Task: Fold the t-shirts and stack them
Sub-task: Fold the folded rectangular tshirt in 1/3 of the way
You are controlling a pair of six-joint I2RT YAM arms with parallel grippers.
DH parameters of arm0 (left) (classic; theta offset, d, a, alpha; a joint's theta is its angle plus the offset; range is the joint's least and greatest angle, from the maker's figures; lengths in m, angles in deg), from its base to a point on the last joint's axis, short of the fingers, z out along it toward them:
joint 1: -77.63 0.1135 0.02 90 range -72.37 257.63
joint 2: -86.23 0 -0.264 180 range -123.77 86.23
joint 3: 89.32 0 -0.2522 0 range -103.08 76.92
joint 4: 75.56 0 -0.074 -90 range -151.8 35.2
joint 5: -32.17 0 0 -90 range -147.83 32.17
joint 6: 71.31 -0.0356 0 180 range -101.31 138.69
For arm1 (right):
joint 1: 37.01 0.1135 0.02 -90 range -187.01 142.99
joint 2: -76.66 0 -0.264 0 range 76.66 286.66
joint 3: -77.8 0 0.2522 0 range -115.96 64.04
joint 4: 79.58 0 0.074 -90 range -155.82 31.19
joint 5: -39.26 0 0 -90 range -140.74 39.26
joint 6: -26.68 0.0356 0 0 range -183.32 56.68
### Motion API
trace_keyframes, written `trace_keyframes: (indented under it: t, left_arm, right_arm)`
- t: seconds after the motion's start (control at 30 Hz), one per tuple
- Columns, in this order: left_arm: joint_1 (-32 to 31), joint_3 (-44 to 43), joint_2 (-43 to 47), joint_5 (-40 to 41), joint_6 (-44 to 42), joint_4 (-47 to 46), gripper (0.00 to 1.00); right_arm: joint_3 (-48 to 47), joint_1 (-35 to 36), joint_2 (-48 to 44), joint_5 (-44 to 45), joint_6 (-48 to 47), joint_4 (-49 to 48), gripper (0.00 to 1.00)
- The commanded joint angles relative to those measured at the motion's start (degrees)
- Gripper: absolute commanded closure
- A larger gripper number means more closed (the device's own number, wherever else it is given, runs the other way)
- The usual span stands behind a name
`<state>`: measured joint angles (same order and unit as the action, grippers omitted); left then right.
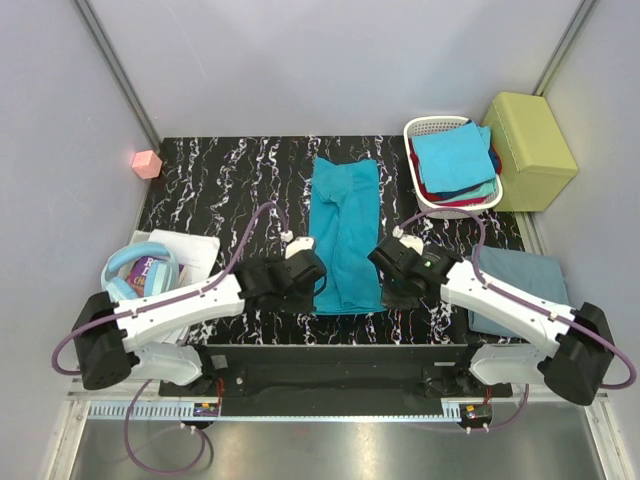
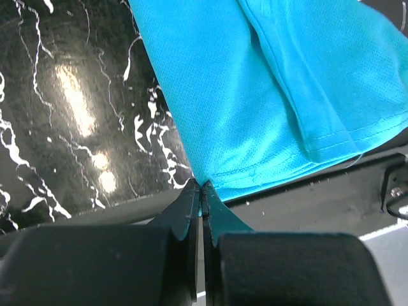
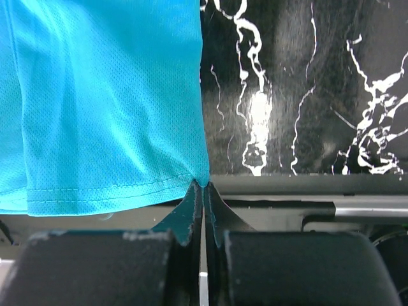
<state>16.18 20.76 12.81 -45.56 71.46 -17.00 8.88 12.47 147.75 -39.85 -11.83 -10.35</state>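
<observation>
A teal t-shirt [image 1: 345, 230] lies folded lengthwise as a long strip down the middle of the black marbled table [image 1: 220, 180]. My left gripper [image 1: 318, 290] is shut on its near left hem corner [image 2: 203, 182]. My right gripper [image 1: 382, 290] is shut on its near right hem corner [image 3: 204, 182]. Both corners are held up above the table, near its front edge. A grey-blue t-shirt [image 1: 520, 285] lies folded at the right, partly under my right arm. More t-shirts, bright blue on top with red and teal below, fill the white basket [image 1: 432, 128] at the back right.
A yellow-green padded box [image 1: 528, 150] stands right of the basket. A small pink cube [image 1: 147, 163] sits off the table's back left corner. Blue headphones [image 1: 135, 270] and white paper [image 1: 190, 250] lie at the near left.
</observation>
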Motion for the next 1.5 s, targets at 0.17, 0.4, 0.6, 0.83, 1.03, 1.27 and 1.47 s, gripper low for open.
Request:
trace_keyframes:
  t: [0.17,0.4,0.6,0.83,1.03,1.27,1.47]
  left_arm:
    - [-3.15,0.35,3.82,2.31,3.83,4.07,1.0]
    - [-0.43,-7.02,-0.91,6.27,-0.56,5.3,1.0]
    - [5.98,-12.91,-6.72,6.62,-6.01,4.16,1.0]
    - [13.02,-18.01,-12.43,5.48,-11.37,1.61,1.0]
    - [15.83,-24.07,-19.02,4.6,-15.59,1.08,1.0]
    - [19.78,-30.84,-26.76,2.85,-18.84,0.91,1.0]
    - [23.3,-36.56,-33.61,1.62,-20.34,0.82,1.0]
  right_arm:
    - [-0.03,2.03,-4.47,2.37,3.62,5.71,1.0]
    - [-9.43,1.94,3.34,7.91,-1.47,4.74,1.0]
    - [-16.47,-1.39,13.28,8.62,-7.35,1.32,1.0]
    - [-21.91,-8.95,20.39,9.49,-13.94,-1.49,1.0]
    - [-27.01,-14.31,24.61,9.67,-17.72,-2.55,1.0]
    - [-34.22,-17.92,32.17,8.88,-20.63,-3.43,1.0]
    - [-41.34,-19.67,40.17,7.91,-21.43,-3.26,1.0]
